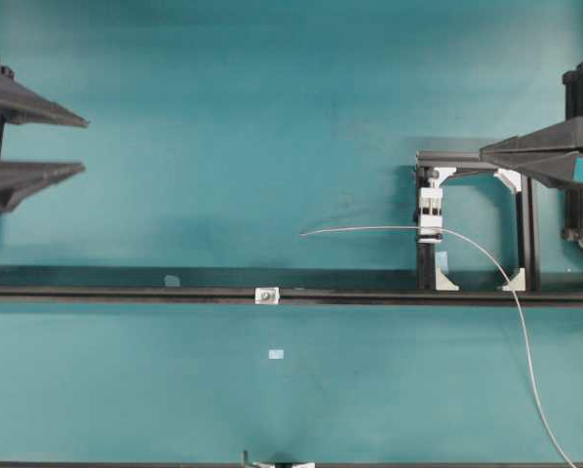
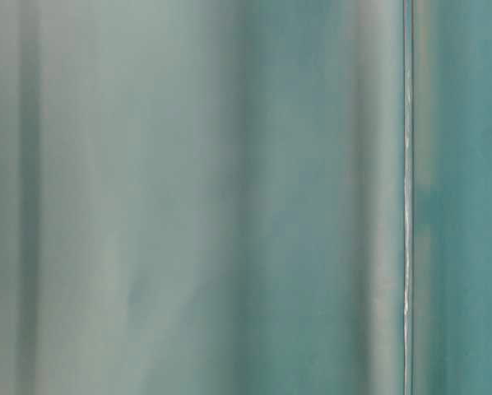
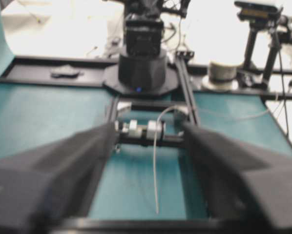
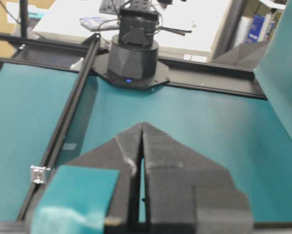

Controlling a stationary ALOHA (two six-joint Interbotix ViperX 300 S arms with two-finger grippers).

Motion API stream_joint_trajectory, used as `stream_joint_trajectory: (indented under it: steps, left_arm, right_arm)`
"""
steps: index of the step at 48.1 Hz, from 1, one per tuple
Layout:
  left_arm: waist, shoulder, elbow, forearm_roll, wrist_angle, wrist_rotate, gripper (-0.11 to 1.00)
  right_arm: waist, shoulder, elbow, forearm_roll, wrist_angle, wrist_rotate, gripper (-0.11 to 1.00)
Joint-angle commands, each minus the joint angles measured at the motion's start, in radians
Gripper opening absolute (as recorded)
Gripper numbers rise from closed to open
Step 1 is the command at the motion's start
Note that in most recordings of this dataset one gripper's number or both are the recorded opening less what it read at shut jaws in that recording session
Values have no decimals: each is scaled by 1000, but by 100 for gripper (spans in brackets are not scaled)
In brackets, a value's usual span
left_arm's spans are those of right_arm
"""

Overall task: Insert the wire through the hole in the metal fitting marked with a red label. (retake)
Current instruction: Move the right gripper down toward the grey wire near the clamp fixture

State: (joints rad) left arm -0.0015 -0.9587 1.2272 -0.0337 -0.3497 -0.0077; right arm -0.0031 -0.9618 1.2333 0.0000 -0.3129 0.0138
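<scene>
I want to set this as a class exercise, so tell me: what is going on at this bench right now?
Nothing is being handled yet. The left hand waits open at the left edge of the teal table; the right hand sits shut and empty at the right edge. The wire is held in a white clamp block on a black frame, its free end pointing left in the air. The metal fitting sits on the black rail, with nothing through its hole.
</scene>
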Motion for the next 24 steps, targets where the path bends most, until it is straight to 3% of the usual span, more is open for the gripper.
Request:
stream_joint_trajectory:
  steps: [1,3,7,17,24]
  left_arm:
    - [-3,8,-3,-2,-8,2,33]
    - [-3,8,-3,-2,-8,2,40]
    - [-3,8,-2,-2,-5,2,38]
    - [-3,34,12,-2,-2,2,38]
    - [-2,133,9,-2,-8,-6,38]
  right_arm:
    - [-8,9,-12,5,-12,2,13]
    - [-12,11,-12,6,-12,2,22]
    - [-23,18,-12,6,-14,2,44]
    - [-29,54,-17,6,-20,21,44]
    - [-29,94,-18,6,-20,66,44]
